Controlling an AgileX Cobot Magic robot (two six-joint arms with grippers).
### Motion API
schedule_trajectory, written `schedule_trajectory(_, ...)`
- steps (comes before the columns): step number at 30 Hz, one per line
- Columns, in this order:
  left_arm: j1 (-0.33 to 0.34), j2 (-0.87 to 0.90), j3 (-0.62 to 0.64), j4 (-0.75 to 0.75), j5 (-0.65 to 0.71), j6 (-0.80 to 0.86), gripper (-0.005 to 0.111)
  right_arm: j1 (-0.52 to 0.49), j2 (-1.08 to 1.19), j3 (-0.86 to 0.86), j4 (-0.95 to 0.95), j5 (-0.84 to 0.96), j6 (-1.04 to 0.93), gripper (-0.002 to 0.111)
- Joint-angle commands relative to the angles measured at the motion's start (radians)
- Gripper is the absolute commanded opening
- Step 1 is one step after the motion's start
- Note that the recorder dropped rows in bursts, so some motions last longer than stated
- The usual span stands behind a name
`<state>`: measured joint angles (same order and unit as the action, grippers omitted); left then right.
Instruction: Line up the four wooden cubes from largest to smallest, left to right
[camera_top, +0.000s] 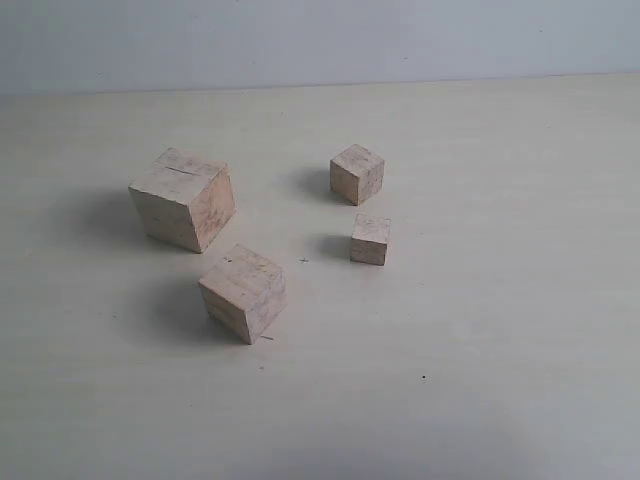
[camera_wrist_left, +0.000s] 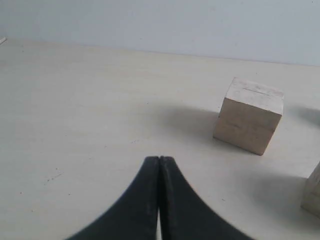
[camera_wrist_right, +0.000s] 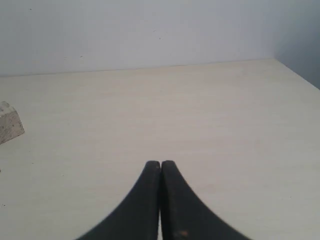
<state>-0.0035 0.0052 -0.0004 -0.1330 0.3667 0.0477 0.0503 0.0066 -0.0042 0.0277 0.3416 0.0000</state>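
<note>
Exterior view: we see the largest cube (camera_top: 182, 198) on the pale counter (camera_top: 500, 330), furthest toward the left side, turned corner-on, w/ a thin dark crack line on its top face. The second-largest cube (camera_top: 243, 292) sits further from the counter's far edge than it & slightly right, also corner-on; a small gap separates the two. The third cube (camera_top: 357, 173) is the closest of all 4 to the far edge, right of the largest and well apart from it. The smallest cube (camera_top: 370, 240) lies just on the near side of the third, approx. square-on, not touching it. So: a loose cluster, two big ones left, two small ones right, no single row. A plain pale wall (camera_top: 300, 40) rises behind the far edge.

Left wrist view: the left fingers (camera_wrist_left: 156, 169) are pressed together tip to tip, nothing betw. them, above bare counter. The largest cube stands ahead of the tips, well clear of them, crack visible on top. A sliver of another cube (camera_wrist_left: 312, 192) shows at the frame edge; we can't say which.

Right wrist view: the right fingers (camera_wrist_right: 156, 170) are likewise closed tight & empty, over bare counter, w/ the counter's far corner in sight ahead. One cube corner (camera_wrist_right: 10, 125) pokes in at the frame edge; which cube, we can't tell.
</note>
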Motion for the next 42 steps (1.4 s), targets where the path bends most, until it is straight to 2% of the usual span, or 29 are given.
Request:
schedule_trajectory(1,-0.007,-0.005,0.000,-0.001,-0.008,0.001,0.000,-0.003,-0.007,0.004,-0.001,-0.007,0.000,0.000)
schedule_trajectory(10,-0.007,-0.005,0.000,-0.001,-0.008,0.001,0.000,-0.003,-0.007,0.004,-0.001,-0.033,0.000,0.000)
schedule_trajectory(17,-0.007,-0.005,0.000,-0.001,-0.008,0.001,0.000,-0.003,-0.007,0.004,-0.001,-0.485,0.000,0.000)
schedule_trajectory(29,-0.007,-0.005,0.000,-0.001,-0.008,0.001,0.000,-0.003,-0.007,0.004,-0.001,-0.783,0.000,0.000)
schedule_trajectory(35,-0.007,-0.005,0.000,-0.001,-0.008,0.001,0.000,-0.003,-0.007,-0.045,0.112,-0.674,0.035,0.000)
schedule_trajectory(42,-0.007,-0.005,0.000,-0.001,-0.008,0.001,0.000,-0.003,0.146,-0.259,0.127,-0.458,0.037,0.000)
